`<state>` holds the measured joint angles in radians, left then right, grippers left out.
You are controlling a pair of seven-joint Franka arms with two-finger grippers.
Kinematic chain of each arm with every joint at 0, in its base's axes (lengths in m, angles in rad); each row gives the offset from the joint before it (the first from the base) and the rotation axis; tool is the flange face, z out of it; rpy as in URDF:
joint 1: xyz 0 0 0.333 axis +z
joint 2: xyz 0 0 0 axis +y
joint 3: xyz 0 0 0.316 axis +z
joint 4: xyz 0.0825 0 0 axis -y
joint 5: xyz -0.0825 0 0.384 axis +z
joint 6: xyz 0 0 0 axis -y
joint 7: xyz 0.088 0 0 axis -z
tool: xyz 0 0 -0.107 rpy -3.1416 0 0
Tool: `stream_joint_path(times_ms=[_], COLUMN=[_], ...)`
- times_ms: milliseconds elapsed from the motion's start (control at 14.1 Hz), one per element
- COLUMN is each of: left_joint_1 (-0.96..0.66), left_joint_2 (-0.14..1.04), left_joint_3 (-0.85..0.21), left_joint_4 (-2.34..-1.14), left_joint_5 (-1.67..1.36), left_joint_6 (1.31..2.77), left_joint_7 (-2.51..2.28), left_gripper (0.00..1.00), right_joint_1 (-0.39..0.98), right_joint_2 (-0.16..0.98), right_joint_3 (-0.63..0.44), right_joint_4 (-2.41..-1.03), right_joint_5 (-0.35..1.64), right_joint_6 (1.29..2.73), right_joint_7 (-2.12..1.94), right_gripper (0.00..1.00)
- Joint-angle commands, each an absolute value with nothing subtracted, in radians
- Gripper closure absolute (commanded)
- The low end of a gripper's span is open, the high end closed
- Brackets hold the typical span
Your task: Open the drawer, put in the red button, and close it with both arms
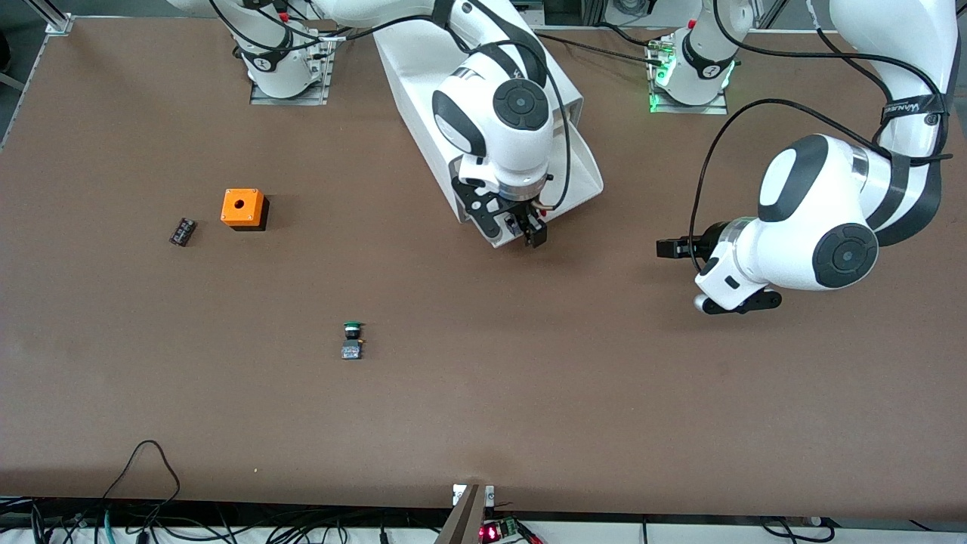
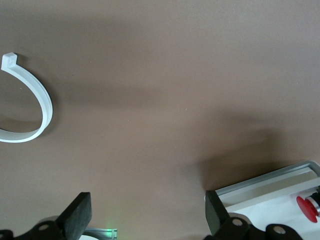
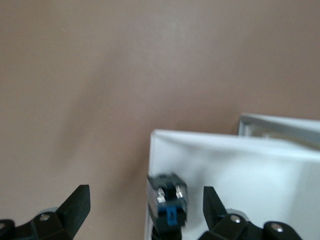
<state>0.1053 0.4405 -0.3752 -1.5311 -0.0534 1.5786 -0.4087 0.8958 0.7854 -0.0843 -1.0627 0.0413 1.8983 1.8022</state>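
Observation:
The drawer [image 1: 585, 170] stands pulled out of the white cabinet [image 1: 423, 68], nearer to the front camera than the cabinet's body. My right gripper [image 1: 517, 227] hangs over the drawer's outer corner, open. In the right wrist view, the red button [image 3: 167, 200] shows only its blue-black block base; its red cap is hidden. It lies between the spread fingers [image 3: 75, 207], touching neither, at the edge of the white drawer [image 3: 240, 170]. My left gripper [image 1: 665, 248] waits open and empty over bare table toward the left arm's end; it also shows in the left wrist view [image 2: 147, 220].
A green-capped button [image 1: 352, 340] lies nearer to the front camera. An orange box [image 1: 244, 208] and a small dark part [image 1: 182, 231] sit toward the right arm's end. The left wrist view shows a curved white rim [image 2: 42, 100] and the red button in the white drawer.

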Motion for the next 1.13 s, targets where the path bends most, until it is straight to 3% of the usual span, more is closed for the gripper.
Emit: stream_joint_path(times_ms=[0, 495, 849, 1061], left_joint_1=[0.103, 0.104, -0.014, -0.052], left_joint_2=[0.410, 0.383, 0.405, 0.422], left_joint_3=[-0.388, -0.546, -0.561, -0.563], left_joint_4=[-1.618, -1.839, -1.856, -1.873], left_joint_5=[-0.029, -0.034, -0.017, 0.101], left_joint_6=[1.681, 2.025, 2.141, 2.171], left_joint_7=[-0.483, -0.803, -0.971, -1.052], left_gripper=[0.00, 0.00, 0.00, 0.00], right_joint_1=[0.833, 0.566, 0.404, 0.353], right_joint_2=[0.762, 0.680, 0.647, 0.582], right_joint_3=[-0.092, -0.084, -0.090, -0.133], right_joint_4=[-1.031, -1.032, -1.042, -1.129], right_joint_5=[0.044, 0.164, 0.178, 0.157], right_joint_6=[1.881, 1.824, 1.700, 1.701], right_joint_7=[1.663, 0.962, 0.614, 0.413], right_gripper=[0.00, 0.00, 0.00, 0.00])
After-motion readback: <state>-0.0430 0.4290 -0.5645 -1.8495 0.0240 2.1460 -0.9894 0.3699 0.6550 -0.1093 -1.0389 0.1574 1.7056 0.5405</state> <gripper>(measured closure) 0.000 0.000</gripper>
